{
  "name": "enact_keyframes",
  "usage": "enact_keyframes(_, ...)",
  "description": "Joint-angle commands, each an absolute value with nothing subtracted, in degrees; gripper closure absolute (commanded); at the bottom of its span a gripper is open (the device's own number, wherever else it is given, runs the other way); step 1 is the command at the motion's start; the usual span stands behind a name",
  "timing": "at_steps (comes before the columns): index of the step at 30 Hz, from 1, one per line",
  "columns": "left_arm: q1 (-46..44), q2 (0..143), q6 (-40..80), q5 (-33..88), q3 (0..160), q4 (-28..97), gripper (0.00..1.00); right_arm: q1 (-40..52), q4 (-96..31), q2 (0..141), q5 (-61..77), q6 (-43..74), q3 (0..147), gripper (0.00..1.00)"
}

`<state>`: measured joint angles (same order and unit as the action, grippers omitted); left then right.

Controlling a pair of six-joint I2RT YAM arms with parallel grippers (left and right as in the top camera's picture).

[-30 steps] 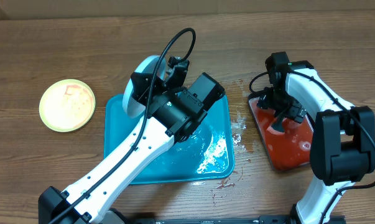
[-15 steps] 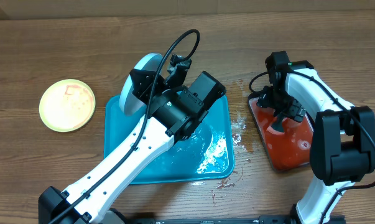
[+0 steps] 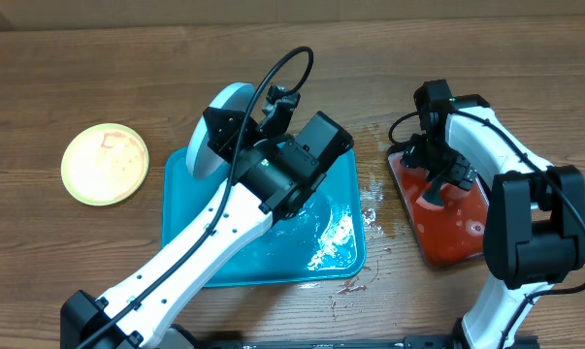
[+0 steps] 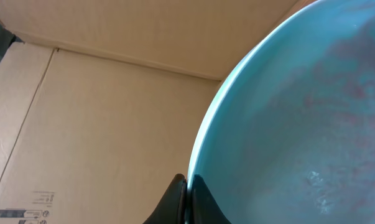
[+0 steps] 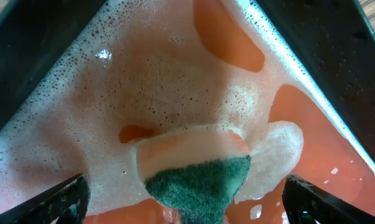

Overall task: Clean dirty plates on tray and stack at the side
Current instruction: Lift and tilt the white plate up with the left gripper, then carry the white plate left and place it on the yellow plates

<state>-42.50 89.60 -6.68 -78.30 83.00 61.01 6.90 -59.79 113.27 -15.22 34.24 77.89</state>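
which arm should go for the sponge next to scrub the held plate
Right. The right tool hangs open over the sponge in the black tray's suds, while the left tool is shut on the blue plate's rim, holding it tilted above the turquoise tray.

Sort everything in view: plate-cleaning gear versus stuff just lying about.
Job: pale blue plate, yellow plate, turquoise tray, sponge, black tray of sudsy red liquid.
Lying about: cardboard wall, wet splashes on the table.
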Motion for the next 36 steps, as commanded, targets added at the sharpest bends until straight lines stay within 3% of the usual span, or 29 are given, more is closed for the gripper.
enact_keyframes(1,-43.9,88.8,-7.7,-80.1,84.6,60.8,0.96,7.0,-59.6,112.0,-15.4,34.3,77.8,0.00)
enact_keyframes(36,-44.0,88.8,-7.7,-79.9,84.6,59.5,0.95,7.0,-59.6,112.0,-15.4,34.3,77.8,0.00)
